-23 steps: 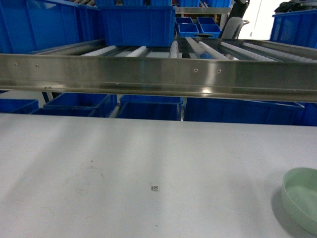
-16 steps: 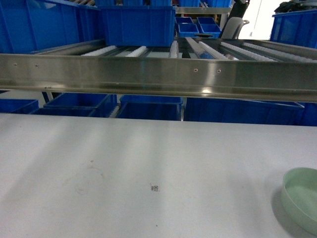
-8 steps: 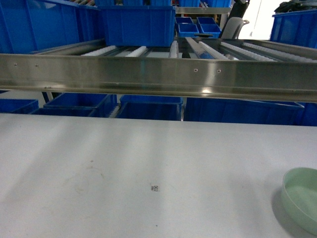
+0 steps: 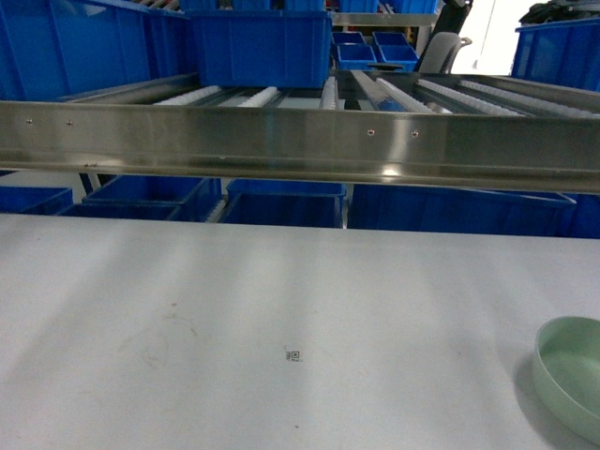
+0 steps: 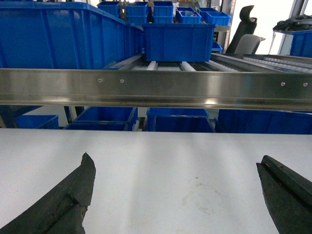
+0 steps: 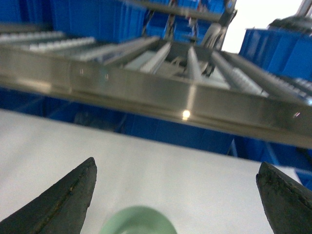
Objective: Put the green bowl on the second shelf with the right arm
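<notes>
White tabletop; blue crates behind; grey chair

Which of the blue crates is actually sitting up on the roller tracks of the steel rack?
The big blue crate at the back of the second shelf, resting on the white rollers. Some other crates sit lower, beneath the rail and behind the white table.

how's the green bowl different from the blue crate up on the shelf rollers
The green bowl is round, pale mint and small; the blue crate is boxy, deep blue and far bigger. The bowl rests low on the white table, at the right edge of the head view; the crate stands on the second shelf, left of centre. Both sit upright, untouched by either gripper.
</notes>
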Motion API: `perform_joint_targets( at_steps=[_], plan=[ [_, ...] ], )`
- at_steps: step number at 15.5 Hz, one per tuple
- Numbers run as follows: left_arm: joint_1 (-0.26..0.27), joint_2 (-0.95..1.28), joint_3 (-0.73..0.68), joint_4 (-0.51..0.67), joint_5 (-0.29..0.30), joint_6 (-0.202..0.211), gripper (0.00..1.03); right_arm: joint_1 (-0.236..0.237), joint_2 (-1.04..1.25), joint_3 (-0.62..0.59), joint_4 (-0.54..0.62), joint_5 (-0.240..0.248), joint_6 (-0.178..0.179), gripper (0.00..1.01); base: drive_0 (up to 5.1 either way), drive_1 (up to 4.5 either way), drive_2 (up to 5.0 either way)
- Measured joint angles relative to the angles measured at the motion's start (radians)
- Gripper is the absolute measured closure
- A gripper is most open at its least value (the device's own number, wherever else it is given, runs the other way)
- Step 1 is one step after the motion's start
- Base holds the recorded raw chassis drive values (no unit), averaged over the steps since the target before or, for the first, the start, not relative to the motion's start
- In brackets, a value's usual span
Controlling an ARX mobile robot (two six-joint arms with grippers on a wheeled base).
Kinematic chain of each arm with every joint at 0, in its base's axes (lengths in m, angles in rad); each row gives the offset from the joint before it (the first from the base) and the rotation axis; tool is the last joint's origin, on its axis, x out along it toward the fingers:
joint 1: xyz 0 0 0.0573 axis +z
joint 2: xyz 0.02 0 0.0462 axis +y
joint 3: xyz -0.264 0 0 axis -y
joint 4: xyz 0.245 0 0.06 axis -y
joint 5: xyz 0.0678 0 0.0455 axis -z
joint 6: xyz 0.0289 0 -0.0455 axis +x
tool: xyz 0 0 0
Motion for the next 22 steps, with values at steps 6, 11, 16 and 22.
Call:
perform_joint_targets(
  at_steps=[6,11,16,22],
  plan=[
    [0.000,0.000,0.000,0.000,0.000,0.000,0.05,-0.071,0.502,0.312,-0.296,-0.105,-0.241,0.03,0.0,0.00,0.0],
    [0.000,0.000,0.000,0.000,0.000,0.000,0.05,-0.070,0.625,0.337,-0.327,-0.094,-0.351,0.03,0.0,0.00,0.0],
    [0.000,0.000,0.000,0.000,0.000,0.000,0.05,-0.070,0.777,0.400,-0.328,-0.071,-0.393,0.03,0.0,0.00,0.0],
    [0.000,0.000,0.000,0.000,0.000,0.000,0.05,-0.101,0.873,0.457,-0.335,-0.063,-0.408,0.03,0.0,0.00,0.0]
  ],
)
